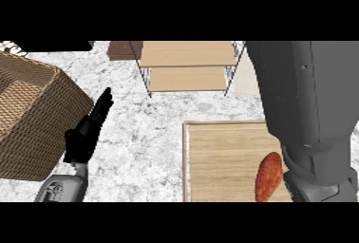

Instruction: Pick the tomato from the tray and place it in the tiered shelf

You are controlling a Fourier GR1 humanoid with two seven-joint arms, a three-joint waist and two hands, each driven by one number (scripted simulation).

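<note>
1. Tomato lies on the wooden tray, near its front edge.
2. Right forearm crosses the tray; its hand's fingers cannot be told.
3. Left hand rests beside the wicker basket, fingers straight.
4. Tiered shelf stands behind the tray.

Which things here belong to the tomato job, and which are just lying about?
Job:
- tomato
- tray
- tiered shelf
- right forearm, hand out of view

Lying about:
- wicker basket
- left hand, open and resting
- brown block beside the shelf

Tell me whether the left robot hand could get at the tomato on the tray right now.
Probably not easily. The left robot hand rests across the counter by the basket, and the right arm looms beside the tomato.
</note>
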